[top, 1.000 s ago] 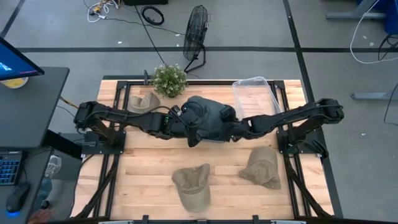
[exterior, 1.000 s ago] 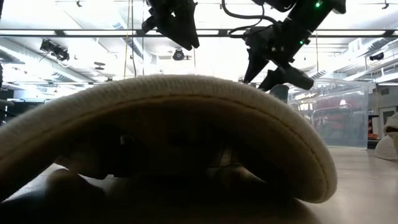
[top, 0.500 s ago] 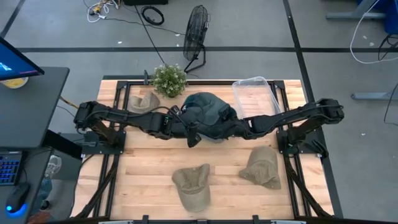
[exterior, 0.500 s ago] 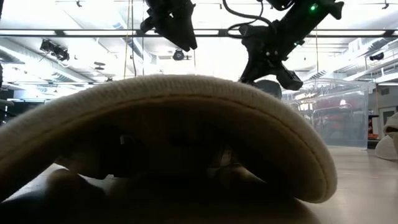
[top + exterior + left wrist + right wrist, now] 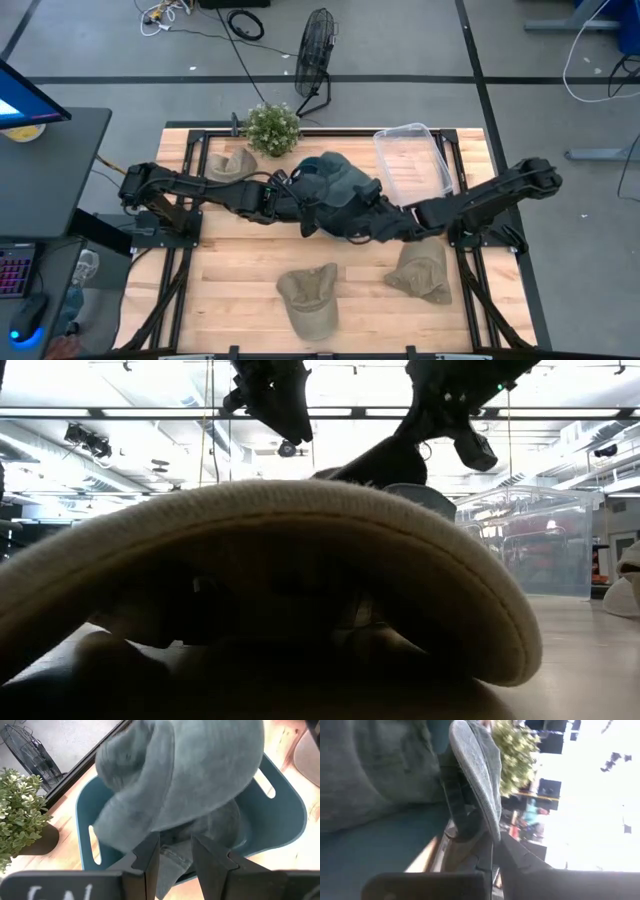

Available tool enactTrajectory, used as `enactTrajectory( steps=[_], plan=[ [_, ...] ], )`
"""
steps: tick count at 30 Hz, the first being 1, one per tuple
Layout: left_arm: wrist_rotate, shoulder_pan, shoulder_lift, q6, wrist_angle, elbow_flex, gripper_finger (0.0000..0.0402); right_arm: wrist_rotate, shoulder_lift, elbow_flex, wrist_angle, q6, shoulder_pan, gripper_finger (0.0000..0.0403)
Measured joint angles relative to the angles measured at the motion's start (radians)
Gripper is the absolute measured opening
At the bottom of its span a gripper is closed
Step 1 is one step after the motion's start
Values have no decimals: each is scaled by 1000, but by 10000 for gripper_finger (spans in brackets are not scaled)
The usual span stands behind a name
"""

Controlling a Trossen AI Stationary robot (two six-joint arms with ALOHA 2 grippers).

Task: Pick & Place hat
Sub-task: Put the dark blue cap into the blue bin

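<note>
Over teal bin (image 5: 280,815): left hand (image 5: 176,851) part open and empty, right hand (image 5: 492,851) pinching grey hat (image 5: 200,775) edge.

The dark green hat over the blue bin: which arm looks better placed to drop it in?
Probably the right gripper: its fingers pinch the dark green hat directly above the blue bin.
</note>
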Motion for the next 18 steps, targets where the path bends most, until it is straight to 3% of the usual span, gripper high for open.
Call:
enactTrajectory(
  steps=[11, 18],
  plan=[
    [0, 0, 0, -4, 0, 0, 116, -4, -4, 0, 20, 15, 141, 8],
    [0, 0, 0, -27, 1, 0, 116, 6, -4, 0, 49, 10, 164, 7]
  ],
)
